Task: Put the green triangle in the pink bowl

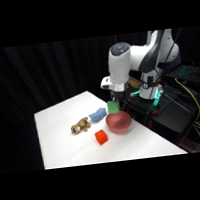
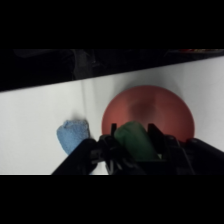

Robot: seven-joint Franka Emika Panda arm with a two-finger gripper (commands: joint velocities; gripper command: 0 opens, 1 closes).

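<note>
White table (image 1: 62,137) is lying under my arm; I'm holding the gripper (image 2: 132,142) closed around the green triangle (image 2: 134,142), lifted, hanging above the pink bowl (image 2: 150,107), beside a blue cloth (image 2: 72,134).

White table (image 1: 62,142) holds a red cube (image 1: 101,137) near its middle; brown toy (image 1: 81,125) up-left of cube, blue cloth (image 1: 96,116) just above cube.

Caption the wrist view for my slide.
Gripper holds the green triangle above the pink bowl, blue cloth alongside.
</note>
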